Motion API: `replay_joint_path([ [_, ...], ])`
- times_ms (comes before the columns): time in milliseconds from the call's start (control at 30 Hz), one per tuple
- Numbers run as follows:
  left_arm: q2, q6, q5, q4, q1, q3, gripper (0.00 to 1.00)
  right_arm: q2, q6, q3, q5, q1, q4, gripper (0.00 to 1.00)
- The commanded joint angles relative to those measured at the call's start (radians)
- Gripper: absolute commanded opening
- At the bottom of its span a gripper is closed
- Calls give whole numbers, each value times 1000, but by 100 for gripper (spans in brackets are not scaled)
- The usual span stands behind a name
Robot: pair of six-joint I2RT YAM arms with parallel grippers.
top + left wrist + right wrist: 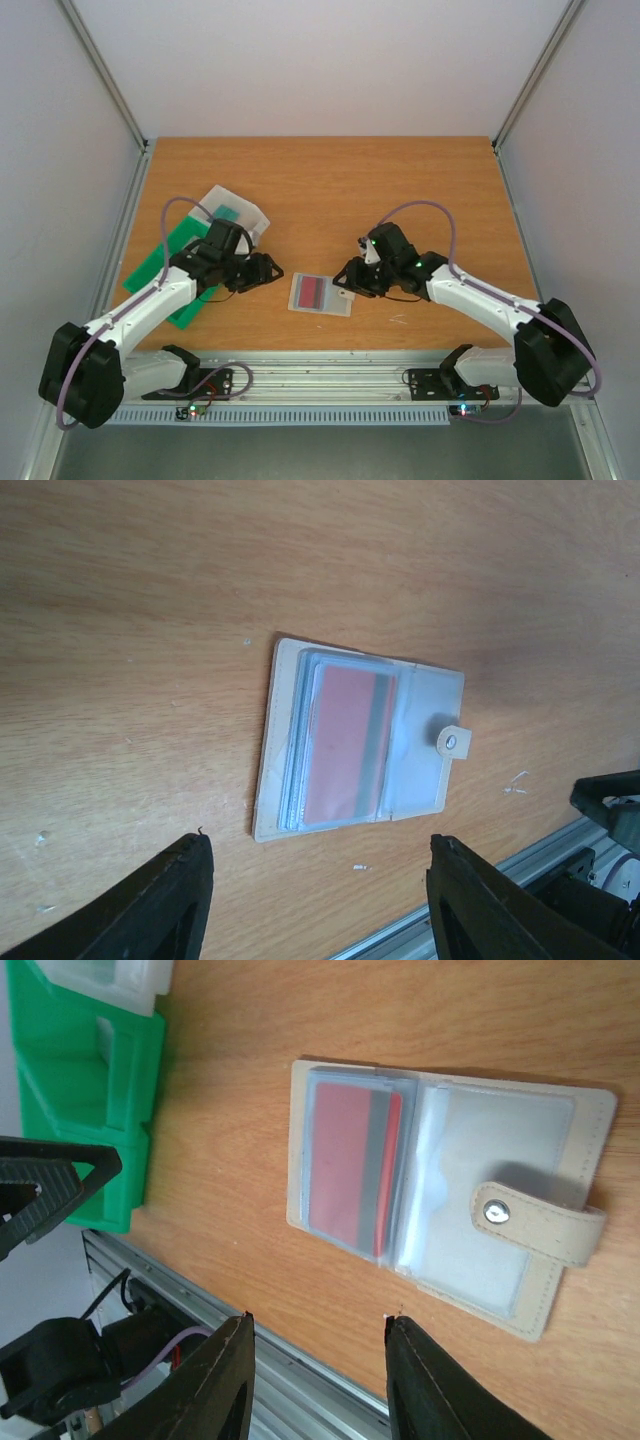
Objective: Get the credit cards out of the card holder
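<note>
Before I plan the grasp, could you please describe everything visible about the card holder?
The card holder is a pale beige, stitched sleeve with clear plastic pockets, lying open and flat on the wooden table, near its front edge. A red card with a grey stripe sits in its pocket; the snap tab folds across one panel. Nothing else touches it.

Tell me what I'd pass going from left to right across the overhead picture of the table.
Green plastic compartmented tray → the robot's black left hand → pale translucent rectangular card holder, lying open → the robot's black right hand, right at the holder's right edge.
</note>
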Motion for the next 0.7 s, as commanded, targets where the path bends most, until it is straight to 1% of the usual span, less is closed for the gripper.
replay_joint_path([
  [0, 2, -61, 57, 186, -19, -78, 58, 71, 16, 0, 1, 33, 95, 32],
  [133, 17, -114, 83, 288, -27, -144, 58, 150, 11, 17, 16, 48, 115, 29],
  [300, 51, -148, 110, 370, -31, -189, 57, 242, 6, 41, 23, 55, 142, 27],
  [467, 69, -172, 118, 416, -32, -216, 55, 328, 6, 64, 8, 62, 179, 25],
  [667, 89, -182, 118, 458, -32, -249, 53, 385, -13, 95, 6, 81, 178, 23],
])
